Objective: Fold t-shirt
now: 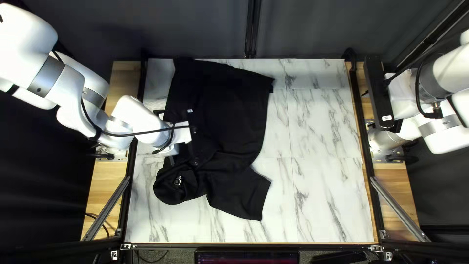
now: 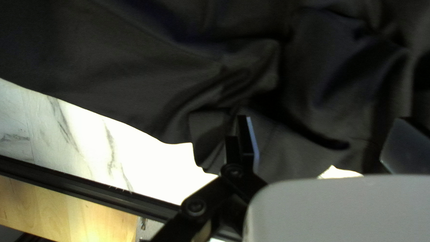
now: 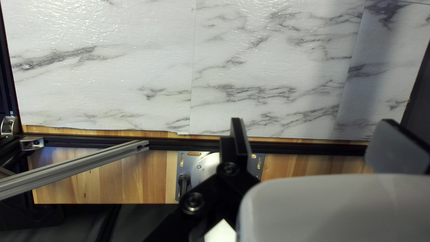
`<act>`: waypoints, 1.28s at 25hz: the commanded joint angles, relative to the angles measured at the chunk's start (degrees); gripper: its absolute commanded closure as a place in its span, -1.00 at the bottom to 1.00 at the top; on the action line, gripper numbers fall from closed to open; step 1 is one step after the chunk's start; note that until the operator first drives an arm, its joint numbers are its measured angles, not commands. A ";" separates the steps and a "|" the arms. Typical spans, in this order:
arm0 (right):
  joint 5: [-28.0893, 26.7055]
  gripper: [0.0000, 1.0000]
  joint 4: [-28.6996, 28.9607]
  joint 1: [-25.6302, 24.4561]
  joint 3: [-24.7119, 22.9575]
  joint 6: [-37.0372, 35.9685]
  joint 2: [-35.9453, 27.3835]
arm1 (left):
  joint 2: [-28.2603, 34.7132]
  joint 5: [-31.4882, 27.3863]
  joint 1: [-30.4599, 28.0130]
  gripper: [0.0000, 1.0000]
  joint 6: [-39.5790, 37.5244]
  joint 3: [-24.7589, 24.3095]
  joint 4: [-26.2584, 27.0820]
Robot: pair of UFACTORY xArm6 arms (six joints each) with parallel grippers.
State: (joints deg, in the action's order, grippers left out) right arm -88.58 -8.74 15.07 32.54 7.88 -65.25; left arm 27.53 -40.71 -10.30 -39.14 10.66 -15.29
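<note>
My left arm [image 1: 66, 80] reaches in from the table's left edge, bent at its joints, its wrist angled down so my left gripper [image 1: 168, 139] points at the black t-shirt [image 1: 222, 110]. Its 2 fingers stand wide apart over the cloth, clamped on nothing. The t-shirt lies on the left and middle of the marble-patterned tabletop [image 1: 322, 195], spread toward the far edge, rumpled nearer me. At the right edge my right arm [image 1: 447, 73] is folded back, its gripper [image 1: 378, 93] pointing down with both jaws parted.
</note>
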 commanded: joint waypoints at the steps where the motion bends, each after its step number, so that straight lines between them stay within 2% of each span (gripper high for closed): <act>1: 0.00 -1.00 0.00 0.00 0.00 0.00 0.00 | -1.22 -2.22 1.23 -1.00 0.18 1.28 0.52; 5: 0.00 -1.00 0.00 0.00 0.00 0.00 0.00 | 2.40 -6.97 0.49 -1.00 -0.78 0.35 1.44; 9: 0.00 -1.00 0.00 0.00 0.00 0.00 0.00 | 4.97 -8.38 -1.13 -1.00 -3.05 -1.71 2.07; 16: 0.00 -1.00 0.00 0.00 0.00 0.00 0.00 | 1.94 -6.87 -2.61 -1.00 -4.51 -0.54 3.52; 17: 0.00 -1.00 0.00 0.00 0.00 0.00 0.00 | 1.69 -6.91 -2.67 -0.94 -4.33 -0.28 3.86; 19: 0.00 -1.00 0.00 0.00 0.00 0.00 0.00 | 1.42 -7.21 -2.74 1.00 -3.91 0.20 4.36; 29: 0.00 -1.00 0.00 0.00 0.00 0.00 0.00 | 0.73 -9.46 -2.39 1.00 -2.44 2.47 5.70; 32: 0.00 -1.00 0.00 0.00 0.00 0.00 0.00 | 2.45 -12.52 -2.64 1.00 -2.70 3.40 5.57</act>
State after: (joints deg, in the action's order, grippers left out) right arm -88.58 -8.74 15.07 32.54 7.88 -65.25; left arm 28.97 -51.20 -12.76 -41.69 13.27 -9.63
